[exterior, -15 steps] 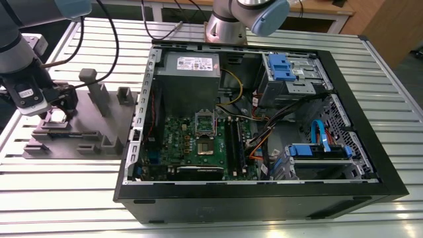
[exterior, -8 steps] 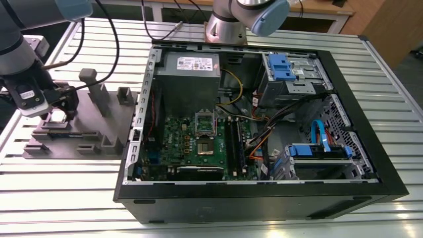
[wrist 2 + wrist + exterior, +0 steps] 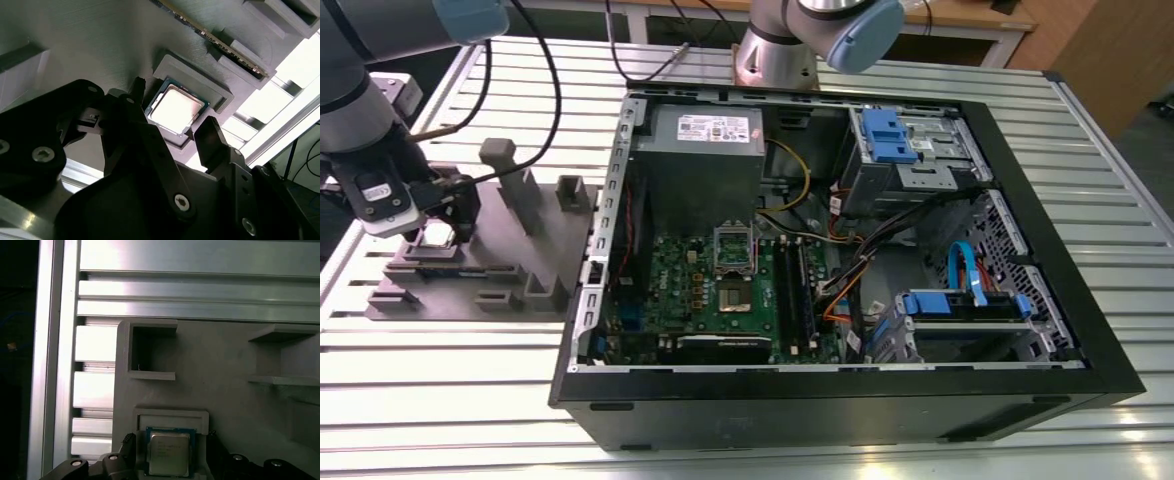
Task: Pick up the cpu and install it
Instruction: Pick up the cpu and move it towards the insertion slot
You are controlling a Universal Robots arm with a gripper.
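Covering much of the grey tray (image 3: 100, 45) in the second wrist view, the gripper's (image 3: 172, 107) dark body makes any contact with the cpu (image 3: 176, 109) hard to judge. Its jaws stand wide, one finger (image 3: 210, 137) on each side of the cpu, gripping nothing. The cpu lies flat in a tray recess, at the exterior view's left.

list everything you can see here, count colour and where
cpu: 1, silvery, in a recess of the tray
tray: 1, grey, on the table, exterior view's left
computer case: 1, black, open, mid table
motherboard: 1, green, inside the case
drive caddies: 2, blue, inside the case, exterior view's right
table: 1, silver, slatted, under everything
arm: 1, grey, above the tray
gripper: 1, black, open, straddling the cpu
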